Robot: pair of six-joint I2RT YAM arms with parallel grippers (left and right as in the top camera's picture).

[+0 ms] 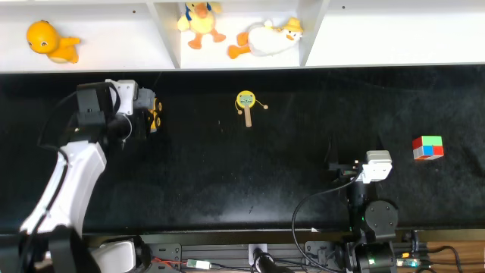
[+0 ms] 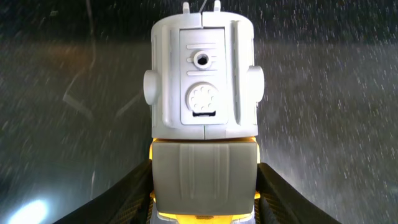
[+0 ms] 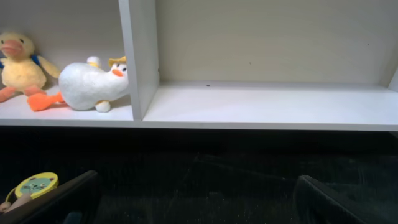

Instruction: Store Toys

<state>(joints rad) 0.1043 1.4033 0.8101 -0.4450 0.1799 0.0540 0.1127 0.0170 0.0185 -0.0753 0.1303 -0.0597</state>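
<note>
**A:** Which item is closest?

**B:** The left gripper (image 2: 204, 202). Its two dark fingers (image 2: 127, 199) are clamped on the grey lower end of a white and yellow plastic toy (image 2: 204, 81). The toy's white end, which has a screw hole and a ring of small holes, points away from the wrist.

**A:** Where is that toy?

**B:** It is over the left part of the black table (image 1: 227, 182), near the front of the white shelf unit (image 1: 170, 34). I cannot tell whether it touches the table.

**A:** What about the shelf unit?

**B:** It runs along the table's far edge and is split by upright dividers.

**A:** What is the state of the second tool?

**B:** The right gripper (image 3: 199, 208) is raised well above the right part of the table and faces the shelf. Its fingers are spread wide with nothing between them.

**A:** What toys are stored, by size?

**B:**
- **Middle compartment:** a white plush duck (image 1: 265, 38) lies on its side, with a yellow plush duck (image 1: 198, 21) just beside it.
- **Left compartment:** an orange rubber duck (image 1: 49, 42).

**A:** Which toys are loose?

**B:**
- **Puzzle cube:** a multicoloured puzzle cube (image 1: 428, 148) sits on the table's right side, well apart from both grippers.
- **Rattle drum:** a small yellow rattle drum (image 1: 246, 102) with a wooden handle lies mid-table, in front of the middle compartment.
</note>
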